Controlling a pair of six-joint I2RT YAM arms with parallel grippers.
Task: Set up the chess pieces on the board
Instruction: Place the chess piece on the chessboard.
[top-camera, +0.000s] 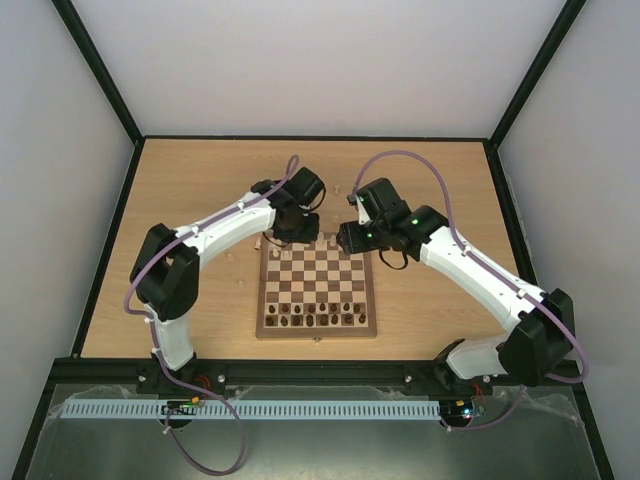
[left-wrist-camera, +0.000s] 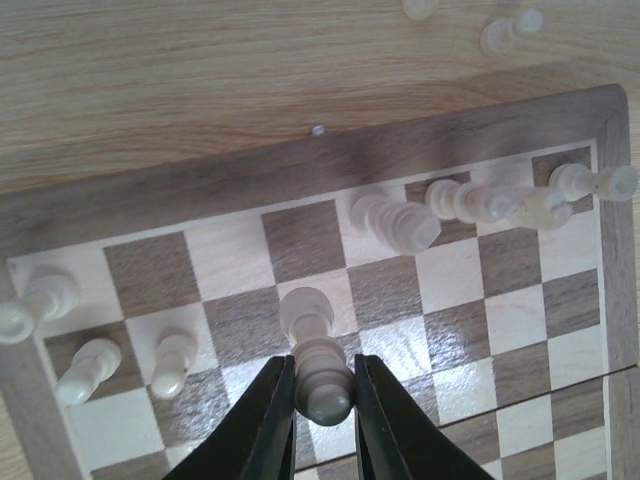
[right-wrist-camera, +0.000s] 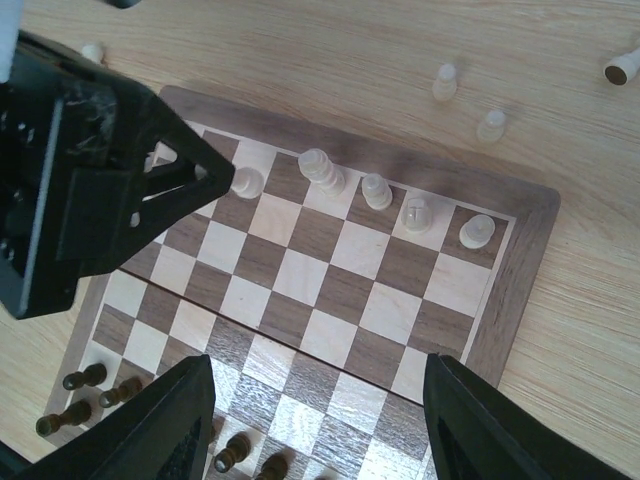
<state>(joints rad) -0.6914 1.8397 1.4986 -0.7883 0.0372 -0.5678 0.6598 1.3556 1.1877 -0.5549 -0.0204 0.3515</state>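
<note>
While the table (top-camera: 200, 180) carried the board (top-camera: 318, 280) near its middle, both arms were reaching over the board's far half. The right arm's fingers (right-wrist-camera: 150, 425) were spread wide and gripped nothing, hovering above bare central squares. The left arm's fingers (left-wrist-camera: 280, 410) were nearly closed, clamped on one cream chessman (left-wrist-camera: 308, 315) that stood tilted over the squares next to the far rank.

The dark chessmen (top-camera: 315, 315) occupied the two ranks nearest the arm bases. Whether that set was complete could not be told.

On the far side, cream chess pieces (right-wrist-camera: 377, 190) stood along part of the back rank, with two more (left-wrist-camera: 170, 360) on the rank in front. Several squares in both ranks were bare. A few loose cream pieces (right-wrist-camera: 445, 80) lay on the table beyond the far border.

Judged from this layout, the cream side was roughly half set. The held chessman and the loose pieces remained to be placed.
</note>
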